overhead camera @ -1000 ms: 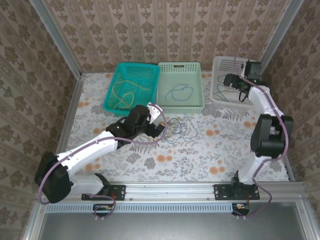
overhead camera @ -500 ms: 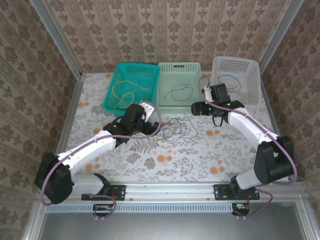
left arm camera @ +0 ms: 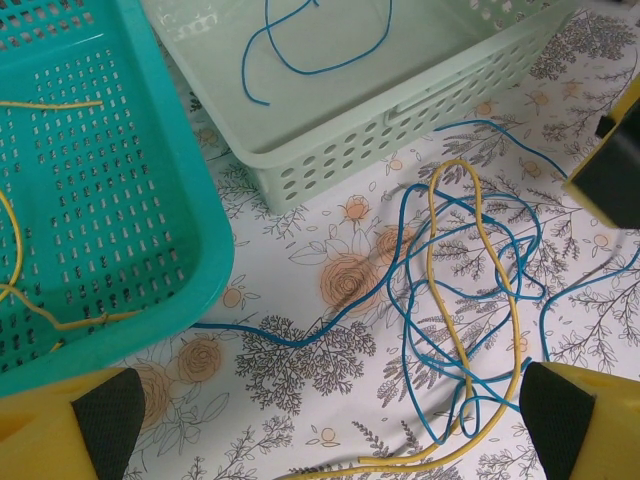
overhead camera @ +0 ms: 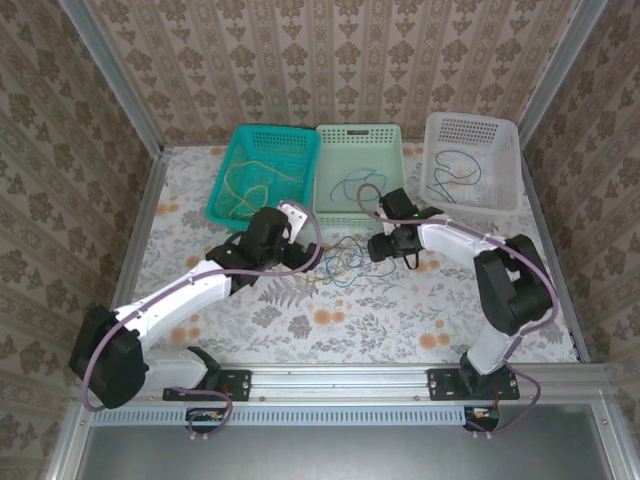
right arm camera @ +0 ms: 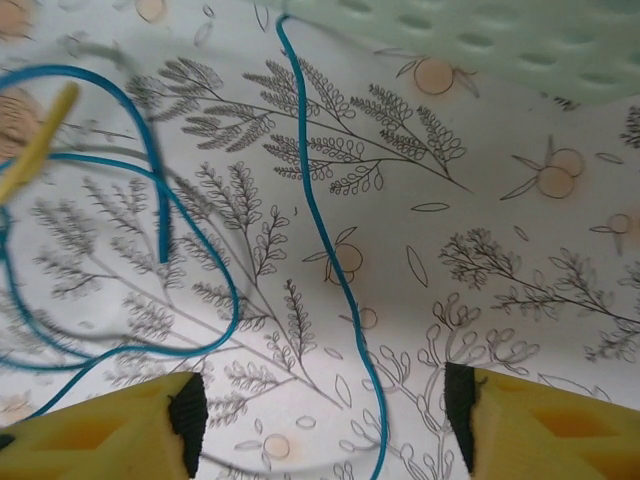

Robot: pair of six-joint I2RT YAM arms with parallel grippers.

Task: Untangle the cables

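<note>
Locate the cables tangled on the worktop, just in front of the pale green basket, the middle of three with the teal basket and the white basket. The left wrist view shows one yellow loop lying lengthwise, near to far. The left end effector stands wide open. In the right wrist view, the right end effector is open, astride one blue strand.

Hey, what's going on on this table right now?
Two robot arms are working on a tangle of cables. The left gripper hangs open over the blue and yellow knot; the right gripper, fingers apart, has one blue cable lined up between them. Neither holds anything. Baskets behind hold some separated cables.
</note>
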